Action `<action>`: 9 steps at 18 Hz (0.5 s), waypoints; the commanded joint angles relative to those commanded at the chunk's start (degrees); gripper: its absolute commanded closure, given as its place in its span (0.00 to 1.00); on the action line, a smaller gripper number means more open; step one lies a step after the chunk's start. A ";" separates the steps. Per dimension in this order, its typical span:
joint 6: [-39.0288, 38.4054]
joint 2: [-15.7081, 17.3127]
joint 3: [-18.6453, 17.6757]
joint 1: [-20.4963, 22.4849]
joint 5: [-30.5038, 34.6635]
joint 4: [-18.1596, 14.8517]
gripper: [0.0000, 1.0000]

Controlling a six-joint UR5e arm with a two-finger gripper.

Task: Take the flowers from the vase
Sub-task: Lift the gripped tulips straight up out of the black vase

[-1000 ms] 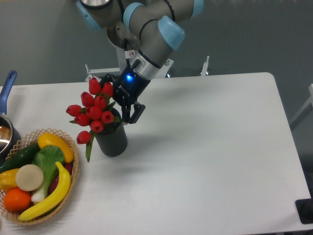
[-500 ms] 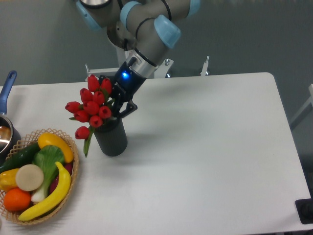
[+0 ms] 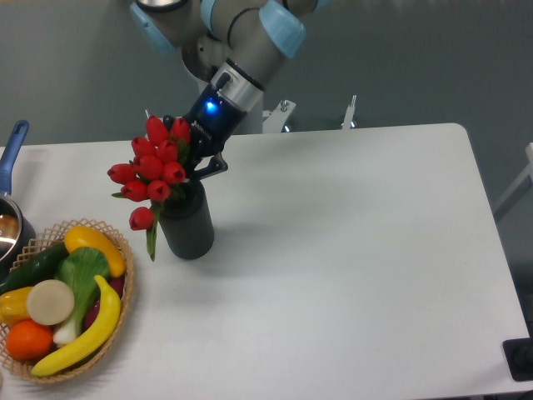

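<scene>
The gripper [image 3: 197, 163] is clamped on the flowers [image 3: 152, 167] just above the mouth of the vase [image 3: 187, 227]. The red buds lean out to the vase's left, one drooping beside its wall, stems reaching into it. A fruit basket [image 3: 127, 287] sits left of the vase.

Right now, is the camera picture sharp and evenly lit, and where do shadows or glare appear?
Camera view: light is soft and even, no strong glare on the white table; the vase throws a faint shadow to its right; a blue light glows above the pincer; the flowers look slightly soft.
</scene>
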 joint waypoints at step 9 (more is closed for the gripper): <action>-9.31 2.20 5.71 4.05 -4.93 -0.26 1.00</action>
